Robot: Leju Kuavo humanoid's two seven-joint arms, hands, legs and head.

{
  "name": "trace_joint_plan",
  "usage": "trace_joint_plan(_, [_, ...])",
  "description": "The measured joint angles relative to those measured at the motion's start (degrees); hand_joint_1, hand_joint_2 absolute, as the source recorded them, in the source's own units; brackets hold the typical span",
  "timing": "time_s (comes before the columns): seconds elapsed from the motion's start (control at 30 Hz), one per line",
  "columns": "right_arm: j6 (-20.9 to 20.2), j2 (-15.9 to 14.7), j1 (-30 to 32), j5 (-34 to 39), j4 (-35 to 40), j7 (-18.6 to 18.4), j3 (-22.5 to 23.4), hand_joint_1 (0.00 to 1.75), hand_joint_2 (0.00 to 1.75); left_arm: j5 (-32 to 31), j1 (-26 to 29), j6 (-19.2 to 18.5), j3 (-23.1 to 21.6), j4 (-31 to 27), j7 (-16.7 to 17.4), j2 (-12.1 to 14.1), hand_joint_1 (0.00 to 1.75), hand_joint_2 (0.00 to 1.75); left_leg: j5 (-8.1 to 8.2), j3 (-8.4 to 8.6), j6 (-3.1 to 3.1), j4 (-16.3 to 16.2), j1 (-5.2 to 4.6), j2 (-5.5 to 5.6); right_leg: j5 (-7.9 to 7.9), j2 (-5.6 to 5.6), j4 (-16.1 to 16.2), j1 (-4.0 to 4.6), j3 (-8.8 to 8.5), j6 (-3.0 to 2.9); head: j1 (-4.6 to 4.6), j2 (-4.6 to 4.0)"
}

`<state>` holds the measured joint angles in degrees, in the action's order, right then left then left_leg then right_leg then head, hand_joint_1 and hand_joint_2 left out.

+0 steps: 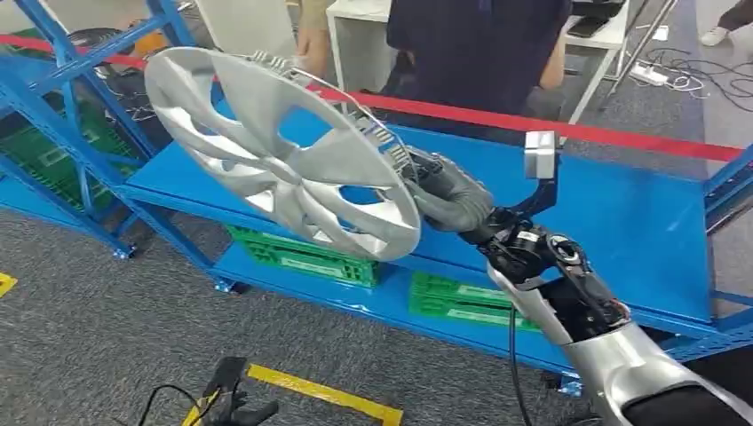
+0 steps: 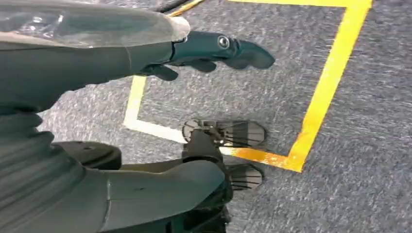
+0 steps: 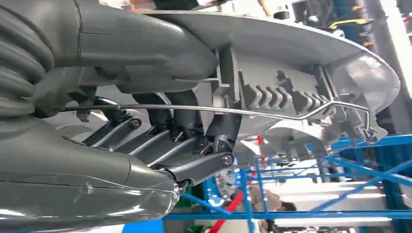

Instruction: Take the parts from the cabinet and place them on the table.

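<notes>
Head view: my right hand (image 1: 432,182) grips the silver hubcap (image 1: 275,151) by its rim, in the air over the blue table (image 1: 622,222).
I should level it, lower gently, then release; my left hand (image 2: 214,51) hangs empty, fingers loose.

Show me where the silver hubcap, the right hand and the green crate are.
silver hubcap (image 1: 266,146): head view, on a spoke near its centre.
right hand (image 1: 444,191): head view, grey cover behind the hubcap's rim.
green crate (image 1: 306,257): head view, its front wall.
</notes>
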<state>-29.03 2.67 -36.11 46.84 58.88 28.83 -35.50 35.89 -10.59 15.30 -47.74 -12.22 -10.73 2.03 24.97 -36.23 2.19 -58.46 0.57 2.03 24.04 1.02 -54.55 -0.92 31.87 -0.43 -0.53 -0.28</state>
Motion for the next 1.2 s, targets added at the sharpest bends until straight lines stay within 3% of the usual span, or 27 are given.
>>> trace_joint_plan(0.07, [0.0,0.0,0.1,0.0,0.1,0.1,0.3,1.75,1.75,0.0,0.0,0.0,0.0,0.0,0.0,0.0,0.00,1.75,4.68,-4.92,0.69,-10.4,0.37,-1.17,0.06,-0.80,0.0,0.05,0.01,-0.10,-0.78,0.00])
trace_joint_plan(0.1, [0.1,0.0,0.2,0.0,0.1,0.1,0.3,1.75,1.75,0.0,0.0,0.0,0.0,0.0,0.0,0.0,0.00,1.75,5.93,-6.88,0.93,-14.4,0.40,-1.35,0.11,-1.21,0.0,0.06,0.02,-0.14,-0.87,0.00])
trace_joint_plan(0.13, [0.1,0.0,0.4,0.0,0.1,0.1,0.3,1.75,1.75,0.0,0.1,0.0,0.0,0.0,0.0,0.0,0.00,1.75,5.72,-7.50,1.12,-15.4,0.44,-1.47,0.13,-1.52,0.0,0.04,0.01,-0.12,-1.04,0.00])
trace_joint_plan(0.17, [0.2,0.0,0.5,0.0,0.1,0.0,0.3,1.75,1.75,0.0,0.2,0.0,0.0,0.0,0.0,0.0,0.00,1.75,4.22,-6.65,1.18,-13.5,0.53,-1.54,0.18,-1.80,0.0,0.01,-0.02,-0.05,-1.24,0.00])
trace_joint_plan(0.23, [0.2,0.0,0.5,0.0,0.1,0.0,0.4,1.75,1.75,0.0,0.1,0.0,0.0,0.0,0.0,0.1,0.00,1.75,-0.63,-1.54,1.08,-3.3,0.61,-2.10,0.41,-2.30,-0.3,-0.07,-0.04,0.30,-1.55,0.00])
trace_joint_plan(0.27, [0.2,0.0,0.5,0.0,0.2,0.1,0.4,1.75,1.75,0.0,0.1,0.0,0.0,0.0,0.1,0.1,0.00,1.75,-2.53,1.36,0.97,2.0,0.61,-3.40,0.64,-2.50,-0.5,-0.04,-0.06,0.61,-1.83,0.00])
trace_joint_plan(0.3, [0.2,0.0,0.5,0.0,0.3,0.1,0.6,1.75,1.75,0.0,0.0,0.0,0.0,0.0,0.2,0.0,0.00,1.75,-2.09,2.12,0.62,3.8,0.09,-3.92,0.92,-2.60,-0.8,0.60,0.19,1.02,-2.34,0.00])
trace_joint_plan(0.37, [0.3,0.0,0.5,0.0,0.3,0.1,0.7,1.75,1.75,0.1,0.1,-0.2,0.0,0.0,0.1,-0.1,0.00,1.75,-2.23,1.81,-0.26,3.7,0.19,-3.01,0.97,-2.94,-0.7,0.60,0.05,1.38,-1.47,0.00])
trace_joint_plan(0.43, [0.4,-0.1,0.6,0.0,0.4,0.2,0.8,1.75,1.75,0.3,0.1,-0.4,0.0,0.0,-0.2,-0.1,0.00,1.75,-2.32,1.89,-1.08,3.9,0.16,-2.37,1.21,-3.42,-0.6,0.39,-0.16,2.15,-1.29,0.00])
trace_joint_plan(0.47, [0.4,-0.2,0.7,0.0,0.4,0.2,1.0,1.75,1.75,0.3,0.1,-0.5,0.0,0.0,-0.3,-0.1,0.00,1.75,-2.45,2.14,-1.42,4.2,0.37,-2.30,2.11,-2.52,-1.7,0.16,0.02,2.50,-1.15,0.00])
trace_joint_plan(0.5, [0.4,-0.2,0.7,0.0,0.5,0.2,1.1,1.75,1.75,0.3,0.0,-0.8,0.0,0.0,-0.3,-0.1,0.00,1.75,-2.43,2.13,-1.76,4.2,0.37,-2.09,4.05,-1.83,-4.4,0.17,1.25,2.55,-0.79,0.00])
trace_joint_plan(0.57, [0.4,-0.4,1.0,0.1,0.6,0.1,1.4,1.75,1.75,0.5,-0.2,-0.8,0.0,0.0,-0.3,-0.3,0.00,1.75,-2.42,2.12,-2.07,4.2,0.24,-1.55,8.84,-1.30,-14.5,0.22,5.81,2.64,-0.10,0.00])
trace_joint_plan(0.6, [0.4,-0.5,1.2,0.2,0.6,0.1,1.6,1.75,1.75,0.5,-0.2,-0.8,0.0,0.0,-0.3,-0.4,0.00,1.75,-2.37,2.12,-2.13,4.1,0.16,-1.24,10.25,-1.22,-18.9,0.23,8.01,2.65,-0.06,0.00])
trace_joint_plan(0.63, [0.5,-0.6,1.4,0.2,0.6,0.0,1.6,1.75,1.75,0.5,-0.1,-0.8,0.0,0.0,-0.3,-0.5,0.00,1.75,-2.37,2.13,-2.13,4.1,0.14,-0.87,10.09,-1.21,-20.4,0.23,8.89,2.60,0.03,0.00])
trace_joint_plan(0.67, [0.6,-0.7,1.5,0.2,0.6,-0.1,1.7,1.75,1.75,0.5,0.0,-0.8,0.0,0.0,-0.3,-0.6,0.00,1.75,-2.36,2.16,-2.13,4.0,0.15,-0.47,8.66,-1.19,-19.0,0.24,8.46,2.49,0.09,0.00])
trace_joint_plan(0.73, [0.8,-0.8,1.5,0.2,0.7,-0.3,1.7,1.75,1.75,0.5,0.0,-0.8,0.0,0.0,-0.3,-0.7,0.00,1.75,-2.32,2.21,-2.06,3.9,0.19,0.25,4.18,-0.99,-11.6,0.23,5.26,2.17,0.35,0.00])
trace_joint_plan(0.77, [0.8,-0.8,1.5,0.2,0.8,-0.4,1.8,1.75,1.75,0.5,0.0,-0.8,0.0,0.0,-0.3,-0.7,0.00,1.75,-2.20,2.22,-1.87,3.8,0.27,0.71,0.56,0.20,-4.2,0.19,1.90,1.83,0.59,0.00])
trace_joint_plan(0.8, [0.8,-0.9,1.5,0.3,0.8,-0.4,1.9,1.75,1.75,0.5,0.0,-0.8,0.0,0.0,-0.2,-0.9,0.00,1.75,-2.14,1.98,-1.70,3.5,-0.08,0.98,0.85,1.54,-1.8,0.31,0.81,1.61,0.57,0.00])
trace_joint_plan(0.9, [1.0,-1.1,1.5,0.6,1.0,-0.5,2.1,1.75,1.75,0.3,0.4,-0.7,0.0,0.0,0.1,-0.9,0.00,1.75,-2.60,1.77,-0.71,3.9,0.37,1.77,0.73,0.93,-1.4,0.68,0.89,1.28,0.62,0.00])
trace_joint_plan(0.93, [1.0,-1.1,1.5,0.6,1.1,-0.6,2.1,1.75,1.75,0.3,0.5,-0.7,-0.1,0.0,0.2,-0.9,0.00,1.75,-2.68,1.82,-0.27,4.0,0.18,2.01,0.43,0.67,-0.9,0.32,0.67,0.81,0.59,0.00])
trace_joint_plan(0.97, [1.1,-1.1,1.5,0.6,1.3,-0.7,2.2,1.75,1.75,0.3,0.7,-0.7,-0.1,0.0,0.2,-0.8,0.00,1.75,-2.07,1.60,-0.16,3.3,0.39,1.46,0.18,0.15,-0.4,0.02,0.26,0.55,0.57,0.00])
trace_joint_plan(1.0, [1.2,-1.1,1.5,0.7,1.4,-0.7,2.2,1.75,1.75,0.3,0.6,-0.7,-0.2,0.0,0.2,-0.9,0.00,1.75,-0.23,0.43,0.13,0.6,0.23,-0.06,0.05,-0.01,-0.2,-0.03,0.19,0.10,0.01,0.00])
trace_joint_plan(1.03, [1.2,-1.1,1.5,0.7,1.5,-0.6,2.3,1.75,1.75,0.3,0.5,-0.7,-0.3,0.0,0.2,-0.9,0.00,1.75,2.20,-1.79,0.45,-4.0,0.35,-0.83,0.03,-0.38,-0.2,0.01,0.21,0.01,-0.59,0.00])
trace_joint_plan(1.1, [1.2,-1.1,1.5,0.7,1.5,-0.6,2.5,1.75,1.75,0.3,0.6,-0.8,-0.4,0.0,0.3,-0.9,0.00,1.75,5.83,-6.20,0.91,-13.4,0.40,-1.38,0.08,-1.05,-0.2,0.13,0.22,-0.06,-0.96,0.00])
trace_joint_plan(1.13, [1.2,-1.1,1.6,0.7,1.5,-0.6,2.6,1.75,1.75,0.3,0.7,-0.8,-0.4,0.0,0.3,-1.0,0.00,1.75,6.09,-7.38,1.02,-15.6,0.39,-1.46,0.09,-1.40,-0.2,0.16,0.22,-0.06,-1.20,0.00])
trace_joint_plan(1.17, [1.2,-1.1,1.7,0.7,1.5,-0.6,2.6,1.75,1.75,0.3,0.7,-0.8,-0.4,0.0,0.4,-1.0,0.00,1.75,4.90,-6.83,1.00,-14.3,0.39,-1.50,0.11,-1.69,-0.2,0.17,0.20,-0.04,-1.35,0.00])
trace_joint_plan(1.2, [1.2,-1.1,1.8,0.7,1.5,-0.7,2.6,1.75,1.75,0.3,0.7,-0.7,-0.4,0.0,0.4,-0.9,0.00,1.75,2.67,-4.80,0.89,-10.3,0.39,-1.57,0.14,-1.95,-0.3,0.17,0.19,0.00,-1.46,0.00])
